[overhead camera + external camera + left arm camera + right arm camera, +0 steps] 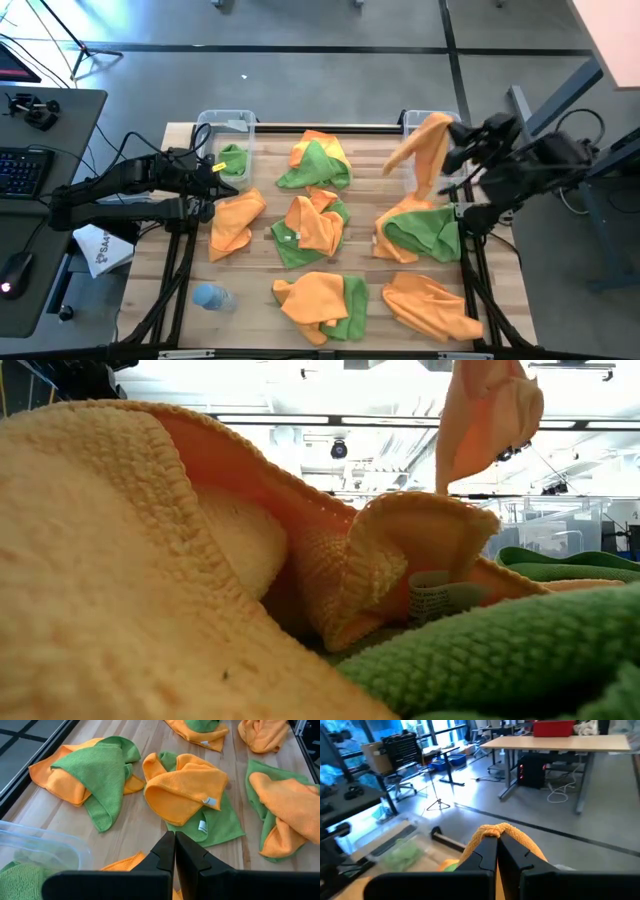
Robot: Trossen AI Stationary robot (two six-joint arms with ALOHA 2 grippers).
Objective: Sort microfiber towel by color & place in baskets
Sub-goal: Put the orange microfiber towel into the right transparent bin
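Wooden tabletop (255,285) carries loose heaps of orange and green towels across its middle and near edge, with a pale blue bottle (211,296) at the near left corner. Two clear baskets sit at the far edge: the left basket (213,124) holds a green towel (233,160), the right basket (414,121) stands behind a lifted cloth. The right hand (497,839) is pinched closed on an orange towel (422,152), which hangs in the air beside the right basket, above a heap. The left hand (175,851) hovers just beside the left basket, fingers pressed together and holding nothing, over another orange cloth (234,221).
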